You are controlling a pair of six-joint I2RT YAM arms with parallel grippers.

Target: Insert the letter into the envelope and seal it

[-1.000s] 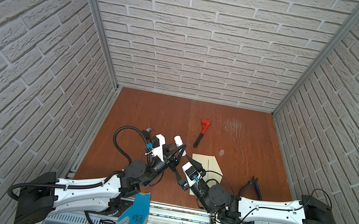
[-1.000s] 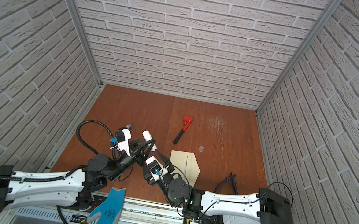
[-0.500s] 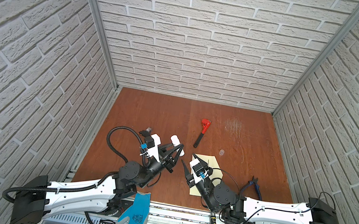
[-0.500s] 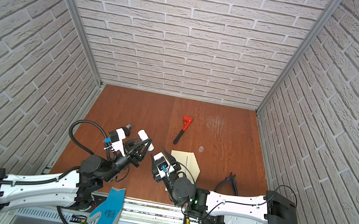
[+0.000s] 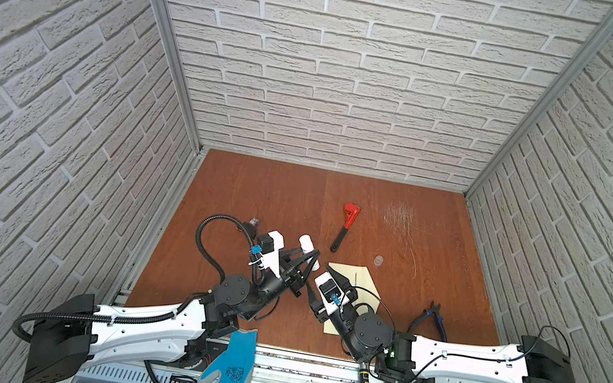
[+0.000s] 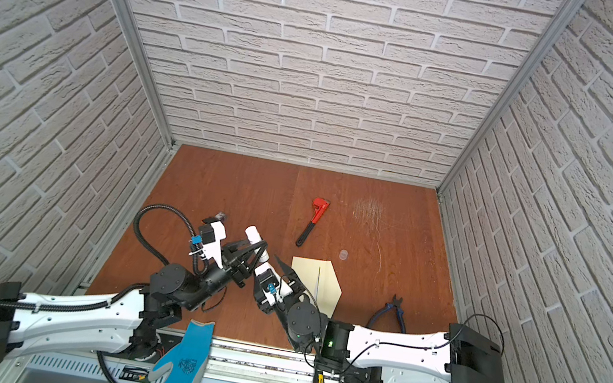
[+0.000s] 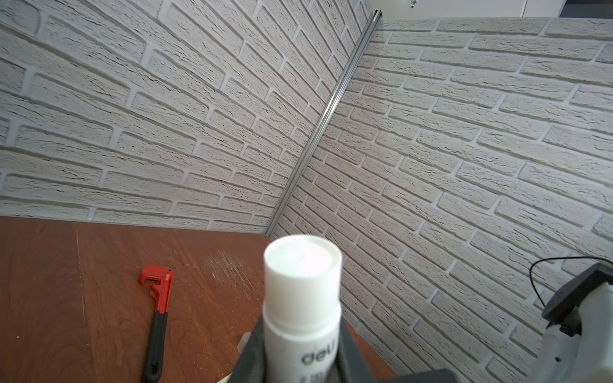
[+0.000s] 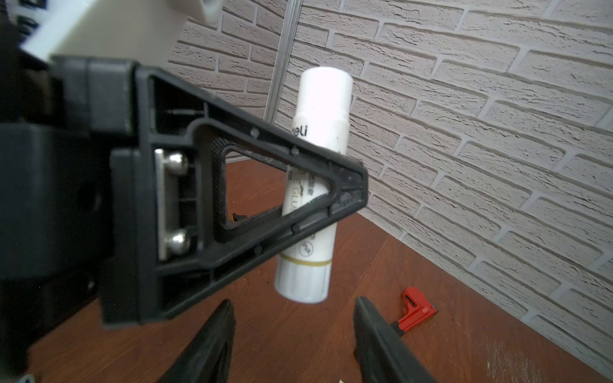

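Left gripper point(image 5: 312, 254) was clamped mid-barrel on the rigid glue stick point(image 8: 323, 99); right gripper point(image 8: 293, 303) gaped empty near its base; envelope point(image 5: 365, 284), judged light and floppy, best pinched at an edge.

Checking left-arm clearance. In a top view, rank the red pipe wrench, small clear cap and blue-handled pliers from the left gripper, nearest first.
Left gripper, holding the glue stick:
1. Red pipe wrench, just past it, toward the back.
2. Small clear cap, farther right.
3. Blue-handled pliers, far right, nearer the front.
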